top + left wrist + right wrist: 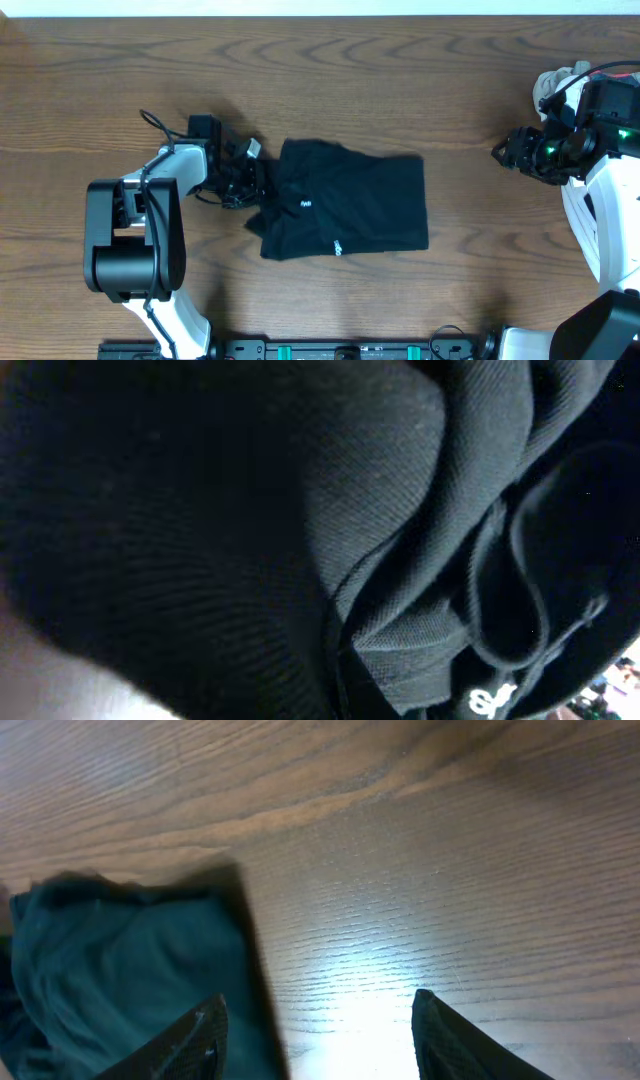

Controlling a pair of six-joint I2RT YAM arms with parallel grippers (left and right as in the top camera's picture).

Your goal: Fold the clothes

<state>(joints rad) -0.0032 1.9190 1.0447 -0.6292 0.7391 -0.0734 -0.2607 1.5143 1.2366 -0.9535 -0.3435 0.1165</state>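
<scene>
The clothes are one pair of black shorts, lying folded into a rough rectangle in the middle of the wooden table, with a tiny white logo near its front edge. My left gripper is at the shorts' left edge, shut on the bunched fabric there. Black knit folds fill the left wrist view, with a white logo at the bottom right; the fingers are hidden. My right gripper hovers open, well to the right of the shorts. In the right wrist view the right gripper is empty over bare wood, with the shorts at the left.
The wooden table stretches around the shorts. The left arm's base stands at the front left and the right arm's body at the far right. A rail runs along the table's front edge.
</scene>
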